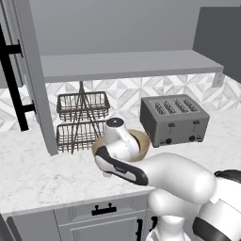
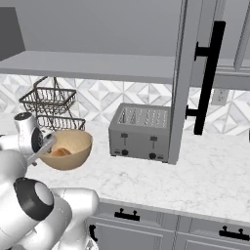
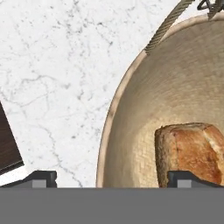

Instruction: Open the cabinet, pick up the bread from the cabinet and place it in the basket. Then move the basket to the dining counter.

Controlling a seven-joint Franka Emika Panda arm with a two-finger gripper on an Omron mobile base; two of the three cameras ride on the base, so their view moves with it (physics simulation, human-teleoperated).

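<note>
So the bread (image 3: 190, 151) is already sitting inside the basket (image 3: 131, 109) on the marble bench (image 3: 57, 78). The pincer (image 3: 111, 177) hangs spread wide, holding nothing, straddling the basket's near rim, one tip inside by the bread, one outside. Looks lined up for a rim grab.

1. A grey four-slot toaster (image 1: 174, 121) stands on the marble worktop (image 1: 37, 174).
2. A dark wire two-tier rack (image 1: 82, 121) stands left of the toaster, against the patterned tile backsplash (image 1: 127, 92).
3. Grey drawers (image 2: 146, 229) with short black handles sit below the toaster.
</note>
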